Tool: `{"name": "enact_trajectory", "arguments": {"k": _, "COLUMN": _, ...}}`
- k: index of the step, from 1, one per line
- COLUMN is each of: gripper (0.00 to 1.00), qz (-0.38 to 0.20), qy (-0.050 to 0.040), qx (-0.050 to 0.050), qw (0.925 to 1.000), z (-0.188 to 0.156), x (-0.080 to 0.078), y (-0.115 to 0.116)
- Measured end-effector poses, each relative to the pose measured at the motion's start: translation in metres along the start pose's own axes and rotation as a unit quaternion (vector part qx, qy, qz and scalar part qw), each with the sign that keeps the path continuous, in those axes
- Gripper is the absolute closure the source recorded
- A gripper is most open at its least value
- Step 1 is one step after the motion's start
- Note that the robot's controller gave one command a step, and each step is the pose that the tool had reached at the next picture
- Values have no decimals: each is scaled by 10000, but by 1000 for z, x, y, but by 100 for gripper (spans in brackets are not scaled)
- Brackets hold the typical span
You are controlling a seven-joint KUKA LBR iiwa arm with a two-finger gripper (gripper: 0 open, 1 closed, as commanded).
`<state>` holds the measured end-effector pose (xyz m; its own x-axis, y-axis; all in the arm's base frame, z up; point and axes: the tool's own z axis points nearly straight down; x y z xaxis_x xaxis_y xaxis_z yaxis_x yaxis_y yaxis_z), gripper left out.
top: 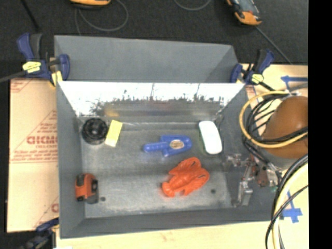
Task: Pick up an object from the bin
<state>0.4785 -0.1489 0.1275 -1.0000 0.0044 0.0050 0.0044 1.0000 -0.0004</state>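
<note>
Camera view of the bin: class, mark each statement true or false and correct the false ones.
1. The yellow block lies right beside the black round cap. True.
2. The white oval thing lies in the near left corner of the bin. False: it lies on the right, toward the far wall.
3. The blue thing lies farther back than the orange toy. True.
4. The jaws hold the orange toy. False: it lies free on the floor, with the jaws off to its right by the bin's right wall.
5. The small orange-and-black thing touches the orange toy. False: it lies well apart, near the left wall.
</note>
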Motion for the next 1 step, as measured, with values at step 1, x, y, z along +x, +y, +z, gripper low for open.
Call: {"name": "enact_trajectory", "arguments": {"k": 1, "gripper": 0, "qz": -21, "qy": -37, "qx": 10, "qw": 10000, "z": -4, "x": -2, "y": 1}}
